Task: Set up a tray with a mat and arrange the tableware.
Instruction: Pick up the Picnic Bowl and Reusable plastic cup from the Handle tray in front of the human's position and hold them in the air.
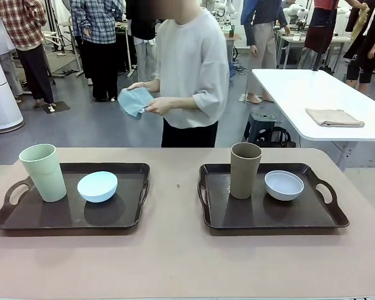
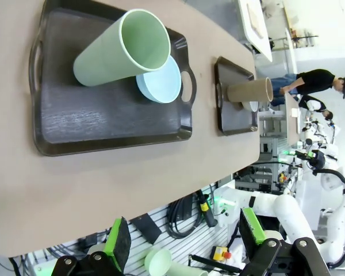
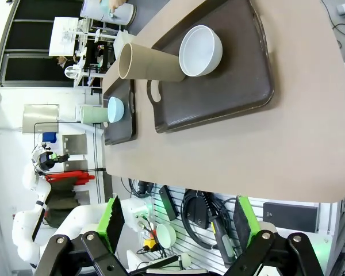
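- A brown cup (image 1: 245, 170) stands upright on the left part of a dark tray (image 1: 269, 215) that lies on the tabletop (image 1: 175, 256)
- A white bowl (image 1: 284, 185) sits on the same tray, just right of the brown cup, mouth up
- Well to the left of the brown cup lies a 2nd dark tray (image 1: 50, 215)
- A pale green cup (image 1: 44, 172) stands upright on the 2nd tray, with a light blue bowl (image 1: 97, 186) between it and the brown cup
- Beyond the brown cup, at the far side of the tabletop, a person holds a folded blue cloth (image 1: 135, 101) in both hands
- The left arm's fingers (image 2: 117, 242) are spread and hold nothing, off the tabletop's near edge, well apart from the brown cup
- The right arm's fingers (image 3: 112, 221) are likewise spread and hold nothing, off the same edge, nearer the brown cup
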You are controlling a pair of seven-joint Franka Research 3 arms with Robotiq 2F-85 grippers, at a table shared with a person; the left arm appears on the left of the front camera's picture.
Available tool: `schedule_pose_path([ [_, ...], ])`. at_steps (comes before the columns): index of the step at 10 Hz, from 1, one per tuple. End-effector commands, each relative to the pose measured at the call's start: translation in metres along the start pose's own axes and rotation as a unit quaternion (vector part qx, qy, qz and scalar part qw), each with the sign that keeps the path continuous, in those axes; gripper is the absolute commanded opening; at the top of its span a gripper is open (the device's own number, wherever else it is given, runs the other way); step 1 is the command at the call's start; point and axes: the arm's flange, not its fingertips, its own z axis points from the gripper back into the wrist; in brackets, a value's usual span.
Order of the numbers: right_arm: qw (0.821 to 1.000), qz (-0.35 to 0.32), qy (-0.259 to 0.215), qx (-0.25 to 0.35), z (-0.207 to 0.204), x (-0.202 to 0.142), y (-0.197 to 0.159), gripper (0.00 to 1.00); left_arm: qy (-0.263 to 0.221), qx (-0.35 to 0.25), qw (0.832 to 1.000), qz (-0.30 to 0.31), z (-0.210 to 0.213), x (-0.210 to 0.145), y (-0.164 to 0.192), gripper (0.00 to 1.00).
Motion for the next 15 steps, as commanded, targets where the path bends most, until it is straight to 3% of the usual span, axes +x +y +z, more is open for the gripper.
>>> schedule_pose_path([
  [1,1.0,0.008,-0.004,0.014,-0.0016,0.0006,-0.0013,1.0,-0.003,-0.005,1.0,-0.003,-0.0005,-0.0013,0.0009,1.0],
  [15,1.0,0.008,-0.004,0.014,-0.0016,0.0006,-0.0013,1.0,-0.003,-0.005,1.0,-0.003,-0.0005,-0.0013,0.0009,1.0],
])
